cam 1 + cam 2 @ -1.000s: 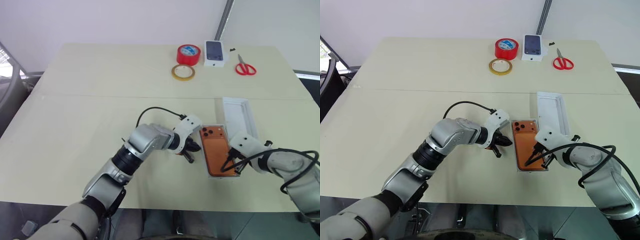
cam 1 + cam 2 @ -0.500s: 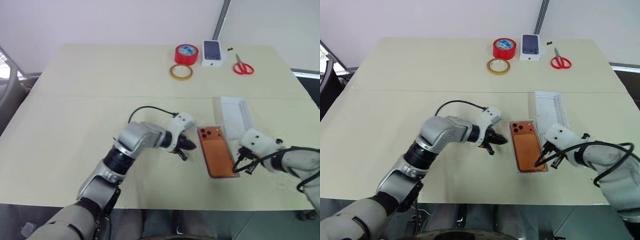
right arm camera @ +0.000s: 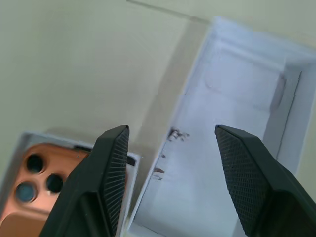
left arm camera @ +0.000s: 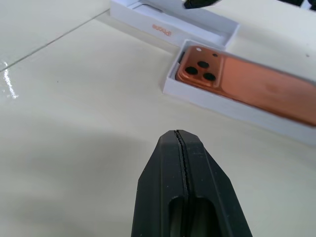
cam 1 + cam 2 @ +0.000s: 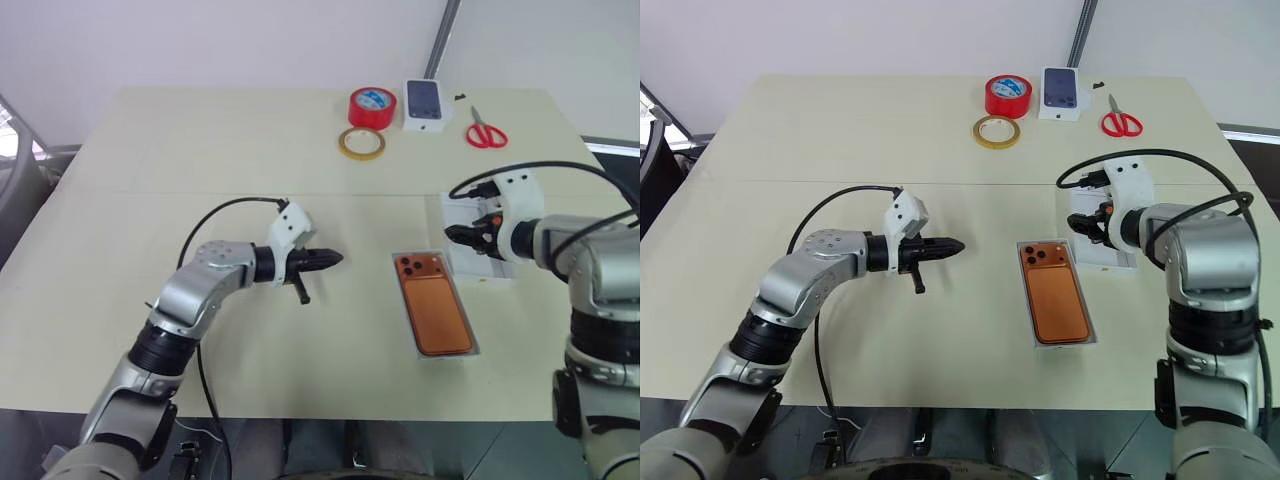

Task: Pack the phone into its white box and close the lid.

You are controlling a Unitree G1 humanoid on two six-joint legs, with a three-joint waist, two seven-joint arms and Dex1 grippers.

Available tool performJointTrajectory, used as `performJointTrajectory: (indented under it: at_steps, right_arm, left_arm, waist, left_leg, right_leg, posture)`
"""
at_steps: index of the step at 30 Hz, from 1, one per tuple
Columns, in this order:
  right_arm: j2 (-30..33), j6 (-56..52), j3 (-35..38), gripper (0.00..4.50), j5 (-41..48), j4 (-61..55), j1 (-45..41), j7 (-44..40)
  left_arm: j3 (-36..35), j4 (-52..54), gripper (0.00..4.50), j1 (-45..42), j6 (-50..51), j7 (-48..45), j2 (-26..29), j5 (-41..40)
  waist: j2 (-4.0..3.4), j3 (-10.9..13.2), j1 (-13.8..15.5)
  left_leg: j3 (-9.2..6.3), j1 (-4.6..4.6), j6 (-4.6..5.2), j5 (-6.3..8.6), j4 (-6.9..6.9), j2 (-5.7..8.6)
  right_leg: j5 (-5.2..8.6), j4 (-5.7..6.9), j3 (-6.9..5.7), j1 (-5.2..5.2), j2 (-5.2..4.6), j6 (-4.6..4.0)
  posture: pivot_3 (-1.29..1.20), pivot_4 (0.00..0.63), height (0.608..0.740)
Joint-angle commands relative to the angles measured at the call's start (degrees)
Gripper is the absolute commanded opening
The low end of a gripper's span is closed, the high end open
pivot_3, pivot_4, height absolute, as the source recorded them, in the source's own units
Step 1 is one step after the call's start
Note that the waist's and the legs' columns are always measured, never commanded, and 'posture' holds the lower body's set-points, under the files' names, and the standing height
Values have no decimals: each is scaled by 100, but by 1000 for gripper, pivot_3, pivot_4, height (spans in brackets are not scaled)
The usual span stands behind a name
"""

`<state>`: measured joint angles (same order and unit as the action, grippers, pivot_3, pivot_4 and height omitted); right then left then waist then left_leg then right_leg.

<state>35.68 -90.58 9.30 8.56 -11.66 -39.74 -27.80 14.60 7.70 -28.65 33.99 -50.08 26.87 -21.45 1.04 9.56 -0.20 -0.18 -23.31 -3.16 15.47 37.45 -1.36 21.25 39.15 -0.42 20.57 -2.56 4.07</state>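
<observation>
The orange phone point(image 5: 434, 306) lies camera side up inside the white box point(image 5: 472, 351), near the table's front. Just behind it and to the right lies the lid point(image 5: 487, 270), its white inside facing up. My right gripper point(image 5: 463, 235) hovers open over the lid; its wrist view looks down between the spread fingers point(image 3: 111, 163) into the lid point(image 3: 232, 98), with the phone's camera corner point(image 3: 29, 170) beside it. My left gripper point(image 5: 326, 260) is shut on nothing. It hangs to the left of the box, pointing toward the phone point(image 4: 247, 84).
At the table's far edge stand a red tape roll point(image 5: 371, 107), a yellow tape ring point(image 5: 363, 144), a smaller white box with a dark phone picture point(image 5: 426, 104) and red scissors point(image 5: 486, 133). A black cable loops over each forearm.
My right gripper left the phone's near end, rose, moved back over the lid and opened. My left gripper drew away leftward from the box, still shut.
</observation>
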Motion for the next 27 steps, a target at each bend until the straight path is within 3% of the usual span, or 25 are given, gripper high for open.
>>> performJointTrajectory:
  at_steps: [1,6,21,27]
  right_arm:
    - [-125,-162,153,2880,-64,650,-485,346]
    - [-281,-185,-67,2880,43,1164,-819,511]
    - [-904,114,-102,2880,-111,3239,-1756,1298]
    - [-903,113,-218,182,-52,3486,-1968,1312]
  left_arm:
    - [-172,501,0,274,-459,-527,297,-134]
    - [-156,587,0,560,-636,-742,574,-44]
    - [-69,592,0,657,-749,-561,337,74]
    - [-101,591,0,684,-785,-468,278,146]
  waist:
    - [-2,1,-35]
    - [-4,0,-60]
    - [-6,0,-65]
    - [-8,-1,-78]
  left_leg:
    - [0,0,1,0,-1,-1]
    - [1,0,10,3,-8,-2]
    - [5,-2,36,15,-6,-2]
    - [5,-1,37,15,-7,-4]
  right_leg:
    - [0,1,0,1,0,0]
    - [0,3,0,5,2,0]
    - [0,11,0,11,2,0]
    - [0,11,1,11,3,0]
  posture:
    - [0,150,740]
    - [0,150,740]
    - [0,150,740]
    - [0,150,740]
